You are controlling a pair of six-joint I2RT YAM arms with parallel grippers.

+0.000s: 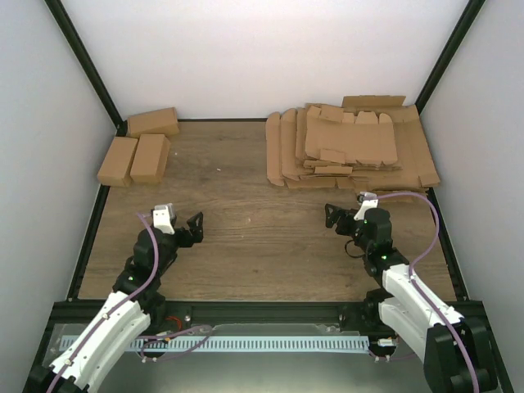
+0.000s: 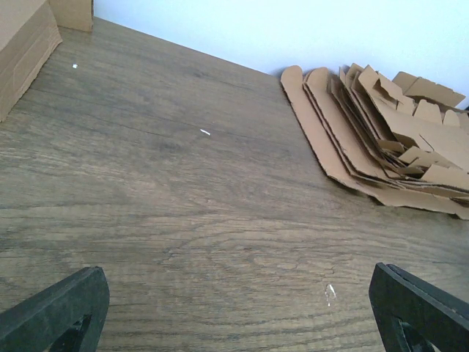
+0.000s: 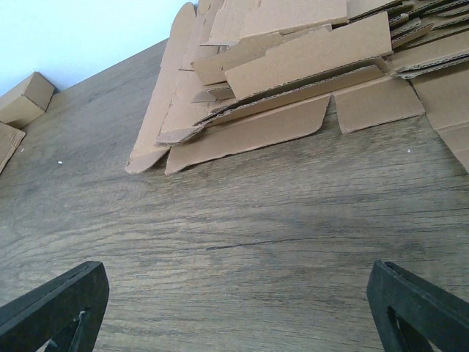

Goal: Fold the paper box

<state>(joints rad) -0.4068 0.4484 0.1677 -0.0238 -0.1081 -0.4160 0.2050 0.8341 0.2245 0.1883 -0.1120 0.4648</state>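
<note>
No paper box lies on its own; it is out of view as a separate sheet. A big stack of flat brown cardboard blanks (image 1: 352,147) sits at the back right, also seen in the left wrist view (image 2: 381,139) and the right wrist view (image 3: 293,66). My left gripper (image 1: 194,230) hovers over bare wood at the near left, open and holding nothing (image 2: 238,308). My right gripper (image 1: 337,229) stands open and empty (image 3: 238,304) just in front of the stack's near edge, apart from it.
Three folded brown cartons (image 1: 135,151) rest at the back left corner; parts of two show in the left wrist view (image 2: 26,44). The wooden table (image 1: 262,229) is bounded by white walls and a black frame. A white cable tray (image 1: 246,344) runs along the near edge.
</note>
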